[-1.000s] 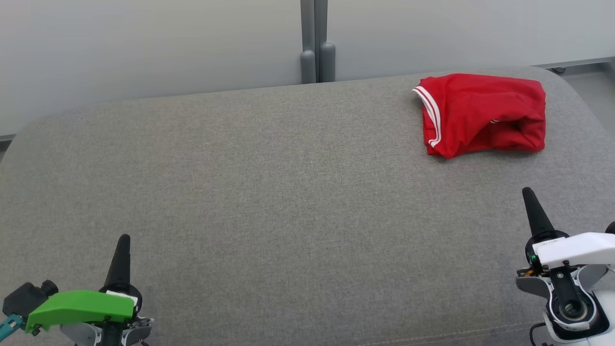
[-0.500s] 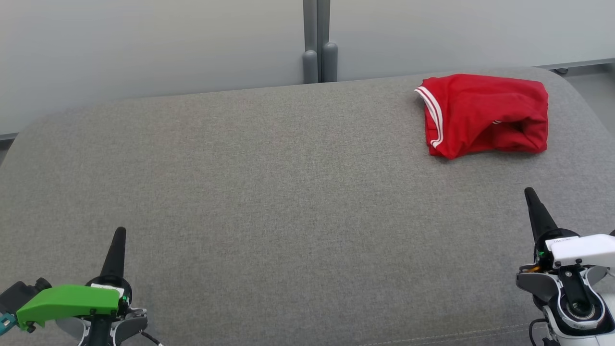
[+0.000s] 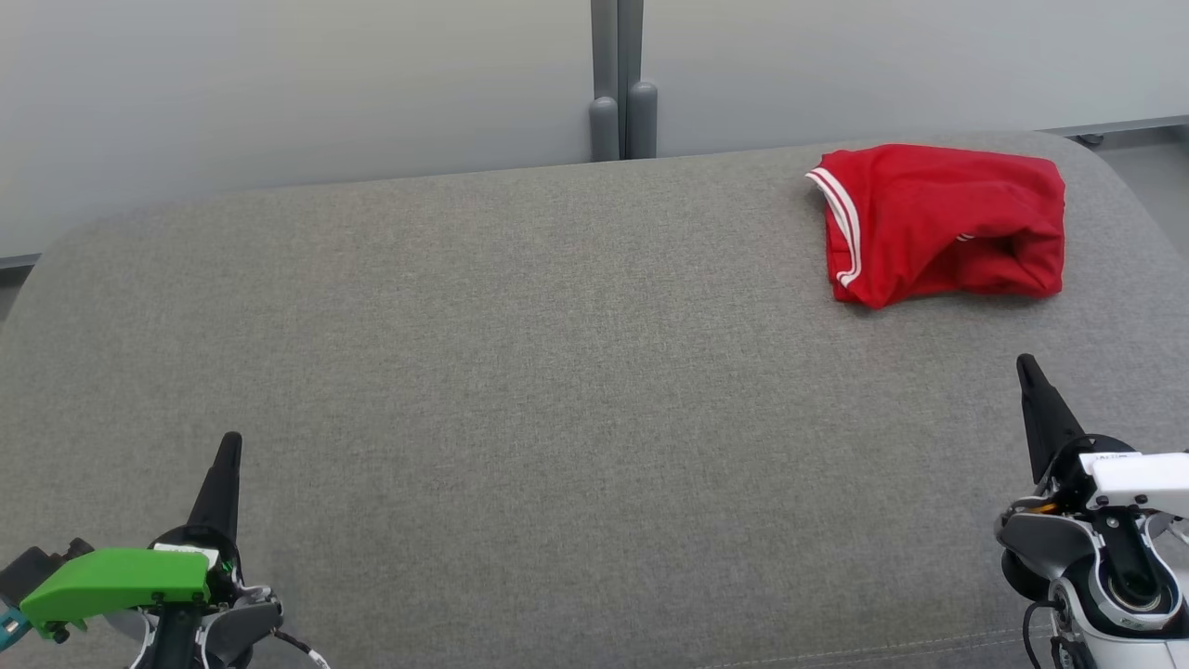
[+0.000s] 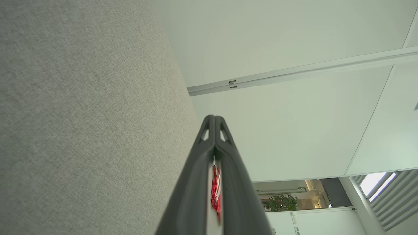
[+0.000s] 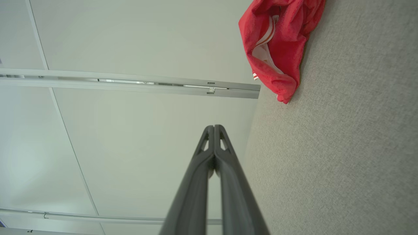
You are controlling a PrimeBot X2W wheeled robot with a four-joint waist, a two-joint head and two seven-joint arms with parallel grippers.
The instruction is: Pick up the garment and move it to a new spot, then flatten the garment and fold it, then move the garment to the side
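Observation:
A red garment (image 3: 943,223) with white stripes lies folded into a compact bundle at the far right of the grey fabric surface (image 3: 557,372). The same garment (image 5: 279,42) shows at the top of the right wrist view, and a sliver of it (image 4: 215,192) shows between the finger bases in the left wrist view. My left gripper (image 3: 229,446) is at the lower left, shut and holding nothing, far from the garment. At the lower right my right gripper (image 3: 1025,364) is shut and empty, a short way in front of the garment. Both pairs of fingertips (image 4: 214,118) (image 5: 214,127) are pressed together.
A pale wall with a grey post (image 3: 622,84) runs behind the surface. The grey surface has rounded far corners, and its right edge (image 3: 1138,214) lies just past the garment. Bare floor (image 3: 1152,158) shows at the far right.
The head view has drifted slightly, so the garment sits a little further right. Both grippers have stayed about where they were; both stay shut.

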